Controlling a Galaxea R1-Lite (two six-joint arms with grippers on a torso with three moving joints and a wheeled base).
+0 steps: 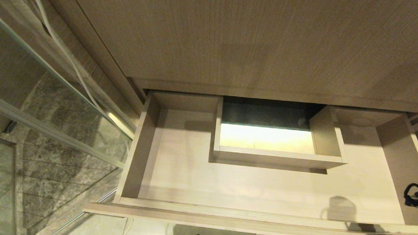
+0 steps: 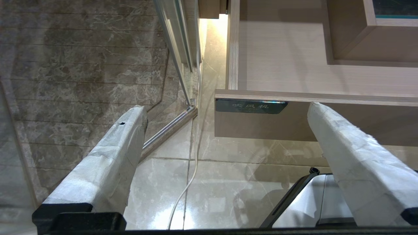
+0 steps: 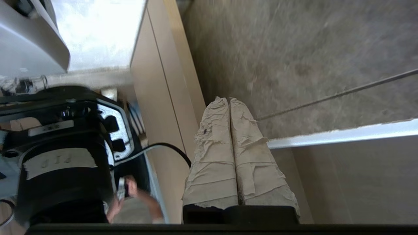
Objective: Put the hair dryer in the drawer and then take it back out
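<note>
The drawer stands pulled out below me, wood-grain, with a pale floor and a boxed rectangular cut-out at its back. Nothing lies in it. The hair dryer is out of view. My left gripper hangs open low in front of the drawer front, near its black label, holding nothing. My right gripper is shut with nothing between its taped fingers, beside a wood-grain panel edge. Black parts of the right arm show past the drawer's right wall.
A tall wood-grain panel rises above the drawer. A glass partition and a thin white cable stand to the left over marble floor. My own base shows below. A person's hand appears blurred in the right wrist view.
</note>
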